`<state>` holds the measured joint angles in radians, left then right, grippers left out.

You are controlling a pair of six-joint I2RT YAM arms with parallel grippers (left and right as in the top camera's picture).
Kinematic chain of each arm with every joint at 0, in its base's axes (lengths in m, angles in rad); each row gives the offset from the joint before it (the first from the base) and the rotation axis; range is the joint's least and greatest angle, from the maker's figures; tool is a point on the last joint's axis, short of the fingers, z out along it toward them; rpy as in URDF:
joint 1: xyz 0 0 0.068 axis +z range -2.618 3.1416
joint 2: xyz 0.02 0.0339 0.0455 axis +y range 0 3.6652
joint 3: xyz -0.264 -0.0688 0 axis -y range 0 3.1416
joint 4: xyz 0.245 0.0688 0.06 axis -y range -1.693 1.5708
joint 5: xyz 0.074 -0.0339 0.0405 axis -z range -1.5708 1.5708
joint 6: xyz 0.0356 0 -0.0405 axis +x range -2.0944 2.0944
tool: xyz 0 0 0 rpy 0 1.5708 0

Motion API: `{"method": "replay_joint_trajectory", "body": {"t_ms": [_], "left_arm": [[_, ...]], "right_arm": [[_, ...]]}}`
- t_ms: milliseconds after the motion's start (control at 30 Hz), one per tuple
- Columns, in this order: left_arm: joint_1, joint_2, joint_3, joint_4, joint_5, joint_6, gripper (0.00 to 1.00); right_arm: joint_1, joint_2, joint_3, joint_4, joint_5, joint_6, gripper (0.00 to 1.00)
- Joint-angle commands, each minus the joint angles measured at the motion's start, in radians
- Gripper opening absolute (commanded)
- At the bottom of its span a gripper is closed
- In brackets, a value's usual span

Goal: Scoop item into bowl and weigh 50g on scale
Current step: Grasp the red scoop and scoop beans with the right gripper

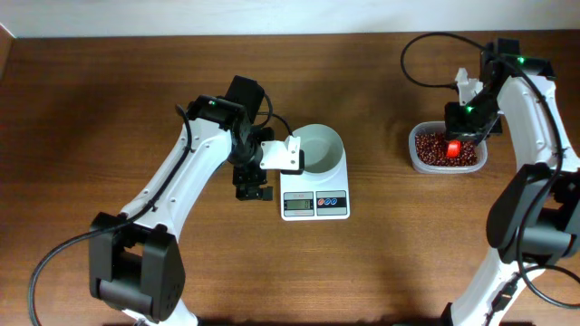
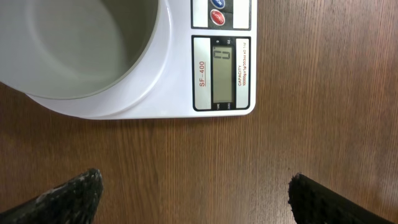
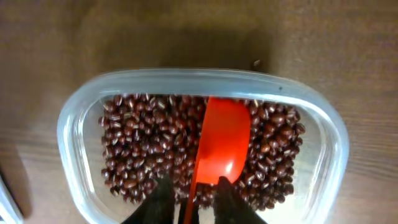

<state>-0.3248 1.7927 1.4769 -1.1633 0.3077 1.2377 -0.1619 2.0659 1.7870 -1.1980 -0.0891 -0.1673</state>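
The white bowl [image 1: 319, 148] stands empty on the white scale [image 1: 314, 201]; in the left wrist view the bowl [image 2: 74, 50] and the scale [image 2: 180, 93] show, with the display reading 0. My left gripper [image 1: 253, 191] is open and empty over bare wood just left of the scale; its fingertips [image 2: 194, 196] are wide apart. The reddish-brown beans [image 1: 435, 150] fill a clear tub [image 1: 414, 156]. My right gripper [image 1: 456, 145] is over the tub, partly open around the handle of an orange-red scoop [image 3: 221, 146] that rests on the beans [image 3: 143, 149].
The clear tub [image 3: 68, 134] sits at the right of the wooden table [image 1: 136, 109]. A black cable [image 1: 426, 54] loops behind the right arm. The left arm stretches from the front left towards the scale.
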Motion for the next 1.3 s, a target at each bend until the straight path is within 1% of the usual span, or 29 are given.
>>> {"method": "replay_joint_trajectory", "body": {"t_ms": [0, 67, 133, 300, 433, 633, 800, 900, 967, 1033, 1167, 1267], "left_arm": [[0.003, 0.008, -0.008, -0.003, 0.018, 0.012, 0.99], [0.003, 0.008, -0.008, -0.003, 0.018, 0.012, 0.99], [0.003, 0.008, -0.008, -0.003, 0.018, 0.012, 0.98], [0.003, 0.008, -0.008, -0.003, 0.018, 0.012, 0.99], [0.003, 0.008, -0.008, -0.003, 0.018, 0.012, 0.99], [0.003, 0.008, -0.008, -0.003, 0.018, 0.012, 0.99], [0.003, 0.008, -0.008, -0.003, 0.018, 0.012, 0.99], [0.003, 0.008, -0.008, -0.003, 0.018, 0.012, 0.99], [0.003, 0.008, -0.008, -0.003, 0.018, 0.012, 0.98], [0.003, 0.008, -0.008, -0.003, 0.018, 0.012, 0.99], [0.003, 0.008, -0.008, -0.003, 0.018, 0.012, 0.98], [0.003, 0.008, -0.008, -0.003, 0.018, 0.012, 0.99]], "right_arm": [[0.004, 0.011, -0.004, 0.006, -0.009, -0.008, 0.10], [0.004, 0.011, -0.004, 0.010, 0.021, -0.008, 0.08], [0.004, 0.011, -0.004, 0.011, 0.041, -0.008, 0.08], [-0.018, 0.023, -0.010, 0.037, 0.025, -0.001, 0.07], [-0.058, 0.023, -0.028, 0.040, -0.123, 0.000, 0.08], [-0.114, 0.023, -0.109, 0.084, -0.312, 0.014, 0.08], [-0.114, 0.023, -0.111, 0.064, -0.464, 0.019, 0.08], [-0.122, 0.023, -0.111, 0.049, -0.468, 0.026, 0.08], [-0.154, 0.023, -0.111, 0.034, -0.473, 0.025, 0.08], [-0.214, 0.023, -0.111, 0.024, -0.583, -0.013, 0.08], [-0.284, 0.023, -0.112, 0.024, -0.713, -0.018, 0.08], [-0.328, 0.023, -0.117, 0.026, -0.728, -0.021, 0.08]]}}
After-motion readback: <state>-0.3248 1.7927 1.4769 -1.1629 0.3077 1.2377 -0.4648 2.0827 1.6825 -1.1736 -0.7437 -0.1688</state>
